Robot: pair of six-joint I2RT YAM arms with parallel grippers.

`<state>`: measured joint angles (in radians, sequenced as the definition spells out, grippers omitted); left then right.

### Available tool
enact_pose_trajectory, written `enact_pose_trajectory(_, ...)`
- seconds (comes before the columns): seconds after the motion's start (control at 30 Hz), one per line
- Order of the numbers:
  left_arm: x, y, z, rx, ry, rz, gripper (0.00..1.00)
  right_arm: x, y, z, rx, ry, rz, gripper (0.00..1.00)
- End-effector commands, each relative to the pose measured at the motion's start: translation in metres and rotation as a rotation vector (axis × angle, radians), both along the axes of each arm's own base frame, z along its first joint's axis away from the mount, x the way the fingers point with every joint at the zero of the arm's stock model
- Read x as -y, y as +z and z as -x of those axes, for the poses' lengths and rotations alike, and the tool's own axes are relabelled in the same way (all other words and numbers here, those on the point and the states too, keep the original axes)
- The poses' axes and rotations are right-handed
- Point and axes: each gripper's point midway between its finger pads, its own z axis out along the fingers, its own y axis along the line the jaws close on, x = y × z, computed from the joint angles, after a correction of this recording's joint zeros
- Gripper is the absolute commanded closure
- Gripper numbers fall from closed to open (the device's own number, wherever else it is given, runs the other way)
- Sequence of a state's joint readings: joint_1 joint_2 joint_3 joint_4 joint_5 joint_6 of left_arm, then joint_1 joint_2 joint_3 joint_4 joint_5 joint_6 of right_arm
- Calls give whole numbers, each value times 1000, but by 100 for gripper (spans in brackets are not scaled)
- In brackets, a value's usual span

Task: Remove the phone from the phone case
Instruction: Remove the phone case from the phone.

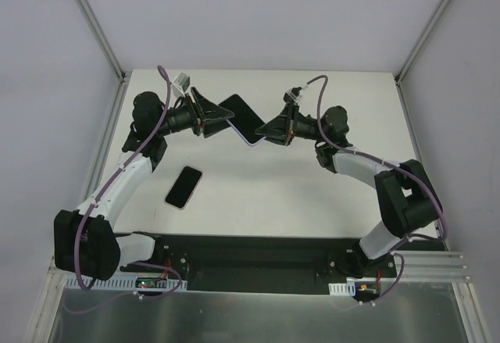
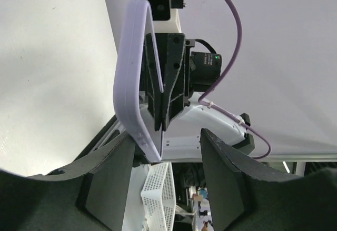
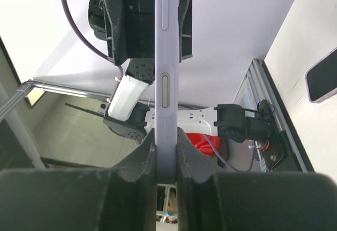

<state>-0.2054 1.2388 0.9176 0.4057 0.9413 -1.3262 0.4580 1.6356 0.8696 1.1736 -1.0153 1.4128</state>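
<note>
At the right end of the case (image 1: pixel 244 116), right gripper (image 3: pixel 166 152): clamped on the case's thin edge, jaws pressed against both faces.
Left gripper (image 2: pixel 167 136): jaws well apart, gripping nothing; the case's lower corner sits just beside one jaw, and contact cannot be told.
Case: lavender, dark inside, held off the table (image 1: pixel 297 194) on edge, bowed along its length in the left wrist view.
Phone (image 1: pixel 183 187): flat on the table, screen dark, well apart from the case, on its near left side.
Edges: the back wall (image 1: pixel 258 15) stands beyond the case, and the side walls are well apart from it on both sides.
Open room: bare table spreads below the case and on its near right side.
</note>
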Motion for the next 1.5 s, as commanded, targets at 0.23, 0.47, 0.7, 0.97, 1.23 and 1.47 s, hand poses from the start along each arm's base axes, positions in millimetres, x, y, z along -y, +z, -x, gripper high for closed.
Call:
enact_pose_trajectory(0.23,12,19,-12,90,51,11,48,-6,37,12,233,-77,-5,99)
enact_pose_trajectory(0.47,13,22,-16,106,51,14,58,-8,40,19,228,-61,-9,99)
enact_pose_trajectory(0.7,12,22,-16,102,61,16,100,-11,37,20,221,-59,2,99)
enact_pose_trajectory(0.97,12,26,-13,102,50,22,100,-9,35,23,229,-44,28,37)
enact_pose_trajectory(1.23,13,34,-7,109,11,48,100,25,44,27,294,-94,47,2)
enact_pose_trajectory(1.47,14,43,-8,117,-3,88,100,30,53,45,346,-48,39,26)
